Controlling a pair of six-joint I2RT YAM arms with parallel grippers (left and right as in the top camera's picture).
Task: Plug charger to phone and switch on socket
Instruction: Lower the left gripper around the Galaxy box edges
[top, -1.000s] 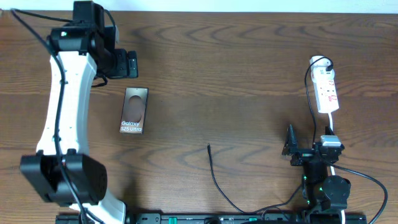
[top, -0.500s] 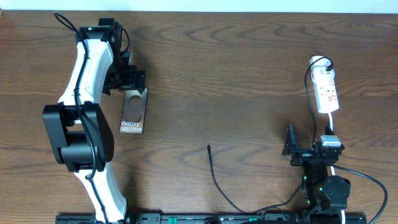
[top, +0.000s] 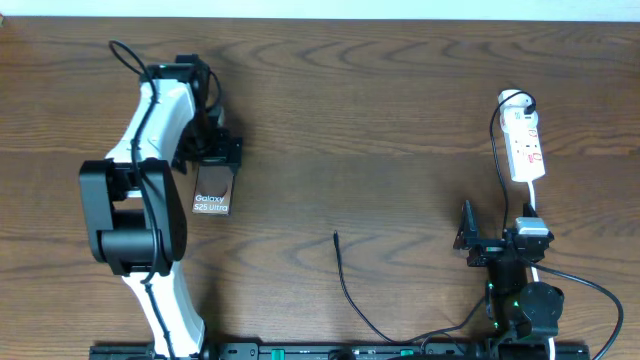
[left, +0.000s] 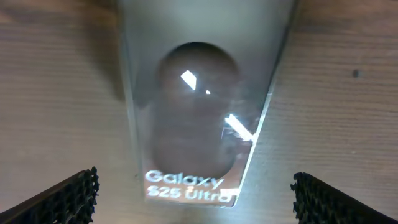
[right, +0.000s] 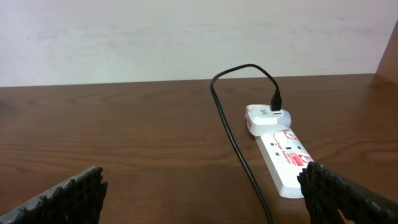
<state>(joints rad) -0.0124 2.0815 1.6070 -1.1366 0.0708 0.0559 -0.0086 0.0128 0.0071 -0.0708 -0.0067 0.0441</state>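
Overhead, the left hand (top: 215, 152) hangs over the far end of the phone (top: 213, 195), fingers spread wide either side of it — nothing gripped. The phone lies flat, screen up, on the counter (top: 400, 100), left of centre. The charger (top: 345, 285) has its tip mid-counter, well apart from the phone, bare wood between. The socket (top: 526, 148) sits far right, beyond the right hand (top: 468, 240), which is also wide and empty. Since a second ago the left arm has swung in from the far corner — all else unmoved.
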